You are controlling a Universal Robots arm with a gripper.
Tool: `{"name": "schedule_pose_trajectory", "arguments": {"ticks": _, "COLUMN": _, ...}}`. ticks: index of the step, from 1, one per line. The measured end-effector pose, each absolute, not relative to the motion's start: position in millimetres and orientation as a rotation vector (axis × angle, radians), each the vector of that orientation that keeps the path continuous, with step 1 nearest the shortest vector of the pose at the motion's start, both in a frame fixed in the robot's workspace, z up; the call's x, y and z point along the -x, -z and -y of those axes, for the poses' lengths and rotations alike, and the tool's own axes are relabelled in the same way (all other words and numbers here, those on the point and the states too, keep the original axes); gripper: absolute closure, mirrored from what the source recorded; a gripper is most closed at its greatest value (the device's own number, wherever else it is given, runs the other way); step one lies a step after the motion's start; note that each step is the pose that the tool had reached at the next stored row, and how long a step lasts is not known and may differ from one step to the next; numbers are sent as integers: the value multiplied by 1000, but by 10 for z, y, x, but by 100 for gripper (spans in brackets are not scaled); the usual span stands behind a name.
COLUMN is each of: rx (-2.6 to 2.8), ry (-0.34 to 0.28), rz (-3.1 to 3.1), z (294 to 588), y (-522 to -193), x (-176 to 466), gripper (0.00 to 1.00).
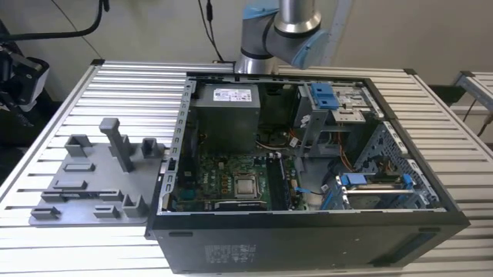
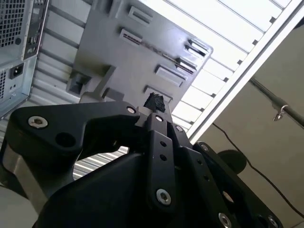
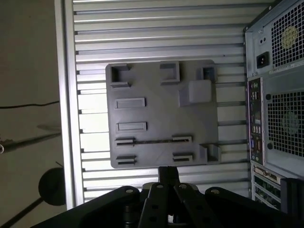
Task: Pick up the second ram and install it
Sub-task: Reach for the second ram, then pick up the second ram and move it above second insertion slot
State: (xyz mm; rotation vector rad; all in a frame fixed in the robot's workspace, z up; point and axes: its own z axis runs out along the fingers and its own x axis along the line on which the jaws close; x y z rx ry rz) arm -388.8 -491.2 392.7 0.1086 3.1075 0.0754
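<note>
gripper (image 3: 168,171) pinched shut, empty, over the grey tray (image 3: 161,85).

The exterior view overlooks computer case (image 1: 308,245) and grey tray (image 1: 89,199); both wrist views see that tray past the gripper (image 3: 168,172).

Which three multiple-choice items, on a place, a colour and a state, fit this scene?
1. In the exterior view, where does the grey plastic tray with upright posts lie?
A) at the left of the black metal computer case
B) inside it
C) on top of it

2. What colour are the plastic clips on the drive cage?
A) red
B) blue
C) yellow

3. How is the case?
A) closed
B) open on top
C) wrapped

Answers: 1 A, the tray stands on the slatted metal table beside the case's left wall; 2 B, they are blue; 3 B, the green circuit board lies exposed.
</note>
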Motion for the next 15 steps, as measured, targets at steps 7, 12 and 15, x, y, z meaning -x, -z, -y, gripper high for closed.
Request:
{"name": "schedule_pose_trajectory", "arguments": {"ticks": 7, "rx": -108, "ry": -75, "rz": -3108, "z": 4916, "y": -3927, "x": 3888, "gripper": 89}}
{"name": "schedule_pose_trajectory", "arguments": {"ticks": 12, "rx": -108, "ry": -75, "rz": -3108, "z": 4917, "y": -3927, "x": 3888, "gripper": 89}}
{"name": "schedule_pose_trajectory", "arguments": {"ticks": 15, "rx": -108, "ry": -75, "rz": -3108, "z": 4918, "y": -3927, "x": 3888, "gripper": 89}}
